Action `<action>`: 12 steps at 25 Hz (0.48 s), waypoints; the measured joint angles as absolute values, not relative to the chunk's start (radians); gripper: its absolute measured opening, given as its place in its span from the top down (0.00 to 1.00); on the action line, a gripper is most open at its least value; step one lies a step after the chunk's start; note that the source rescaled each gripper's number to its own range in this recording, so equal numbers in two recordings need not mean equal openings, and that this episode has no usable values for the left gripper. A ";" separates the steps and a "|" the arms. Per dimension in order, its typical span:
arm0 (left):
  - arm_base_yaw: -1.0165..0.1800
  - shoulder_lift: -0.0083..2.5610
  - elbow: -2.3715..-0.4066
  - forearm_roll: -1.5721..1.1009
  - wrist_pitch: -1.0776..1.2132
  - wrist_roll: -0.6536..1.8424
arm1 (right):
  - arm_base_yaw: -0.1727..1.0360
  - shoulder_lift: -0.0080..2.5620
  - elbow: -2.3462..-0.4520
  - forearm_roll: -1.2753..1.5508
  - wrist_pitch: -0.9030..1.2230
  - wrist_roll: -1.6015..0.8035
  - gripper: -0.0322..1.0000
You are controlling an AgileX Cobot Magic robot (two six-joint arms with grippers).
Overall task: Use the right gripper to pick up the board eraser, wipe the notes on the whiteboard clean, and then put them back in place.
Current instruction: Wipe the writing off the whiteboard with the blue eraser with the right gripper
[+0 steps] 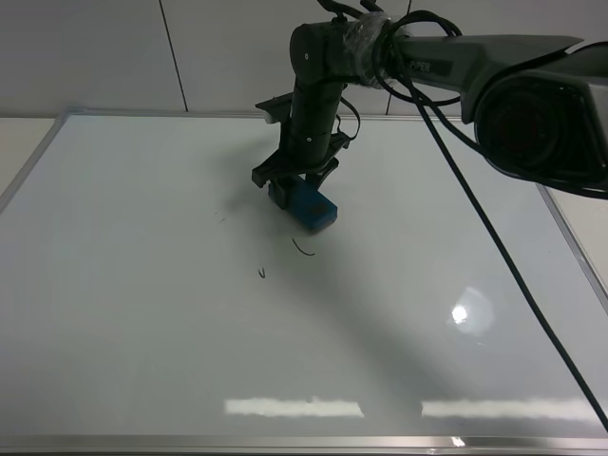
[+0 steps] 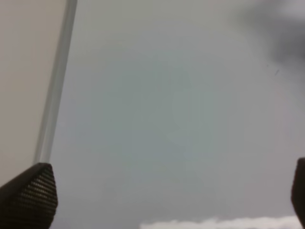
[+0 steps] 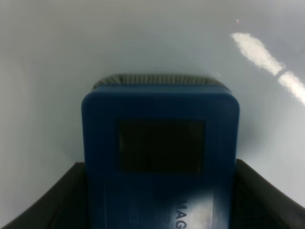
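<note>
The eraser (image 1: 312, 208) sits in the far half of the whiteboard (image 1: 142, 332), about midway between its left and right edges. The right gripper (image 1: 302, 190) is clamped on it, one finger on each long side. In the right wrist view the blue block fills the space between the fingers and its felt edge shows at the free end. It looks pressed to the board or just off it; I cannot tell which.

Its long axis runs out from the gripper, slanting toward the near right corner of the board.

The notes (image 1: 302, 250) are a few small strokes. One short curve is just beside the eraser's free end, on the near-edge side. A smaller tick (image 1: 261, 275) lies further toward the near edge and a little left. A faint mark (image 1: 220, 217) lies left of the eraser, apart from it. So the ink is mostly nearward and leftward of the gripper, and the next wipe would likely need to go that way, broadside if it is to catch the curve and the tick together.

The left gripper (image 2: 164, 193) hangs with its fingers spread wide and nothing between them, above bare board by the frame (image 2: 57, 81). It is not visible in the high view. The right arm is clearly the nearer one.
</note>
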State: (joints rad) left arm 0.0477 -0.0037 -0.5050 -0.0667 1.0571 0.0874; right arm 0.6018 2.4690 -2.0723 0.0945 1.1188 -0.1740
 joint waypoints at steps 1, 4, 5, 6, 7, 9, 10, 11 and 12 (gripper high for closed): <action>0.048 -0.004 -0.505 -0.067 1.057 0.087 | 0.603 2.469 -2.072 0.092 1.119 -0.174 0.94; 0.048 -0.004 -0.505 -0.067 1.057 0.087 | 0.618 2.469 -2.072 0.066 1.119 -0.174 0.94; 0.048 -0.004 -0.505 -0.067 1.057 0.087 | 0.627 2.469 -2.072 0.050 1.120 -0.174 0.94; 0.048 -0.004 -0.505 -0.067 1.057 0.087 | 0.636 2.469 -2.072 0.035 1.121 -0.175 0.94; 0.048 -0.004 -0.505 -0.067 1.057 0.087 | 0.648 2.469 -2.072 0.016 1.124 -0.176 0.94; 0.048 -0.004 -0.505 -0.067 1.057 0.087 | 0.672 2.469 -2.072 -0.015 1.132 -0.183 0.94; 0.048 -0.004 -0.505 -0.067 1.057 0.087 | 0.686 2.469 -2.072 -0.021 1.144 -0.187 0.94; 0.048 -0.004 -0.505 -0.067 1.057 0.087 | 0.702 2.469 -2.071 -0.021 1.154 -0.192 0.94; 0.048 -0.004 -0.505 -0.067 1.057 0.087 | 0.716 2.469 -2.068 -0.020 1.163 -0.202 0.94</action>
State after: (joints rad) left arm 0.0477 -0.0037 -0.5050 -0.0667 1.0571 0.0874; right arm 0.7162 2.4690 -2.0677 -0.0198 1.1634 -0.2021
